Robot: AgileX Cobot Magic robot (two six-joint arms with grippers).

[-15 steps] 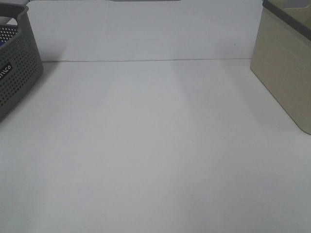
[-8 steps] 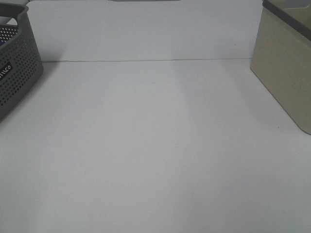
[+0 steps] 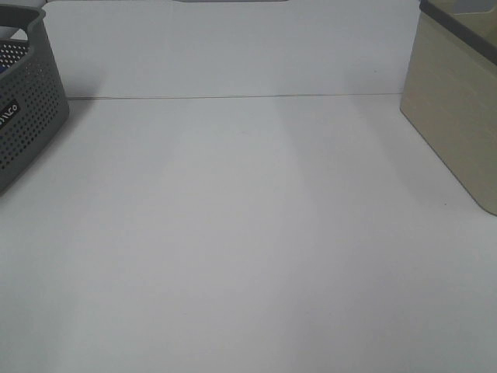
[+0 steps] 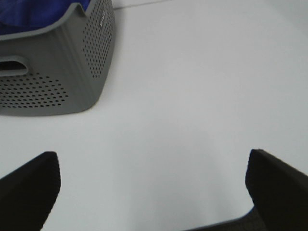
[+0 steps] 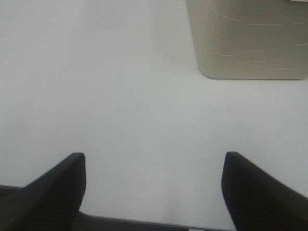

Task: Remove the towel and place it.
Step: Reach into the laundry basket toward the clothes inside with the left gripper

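The royal-blue towel [image 4: 29, 14] lies inside the grey perforated basket [image 4: 72, 67]; only part of it shows over the rim in the left wrist view. In the exterior high view the basket [image 3: 23, 109] stands at the far left edge and a sliver of blue [image 3: 3, 68] shows inside. My left gripper [image 4: 151, 185] is open and empty over the white table, short of the basket. My right gripper [image 5: 154, 185] is open and empty over the table, short of the beige bin. Neither gripper shows in the exterior high view.
A beige bin [image 3: 458, 101] with a dark rim stands at the right edge of the table; it also shows in the right wrist view [image 5: 248, 41]. The white table [image 3: 248, 233] ends at a white back wall.
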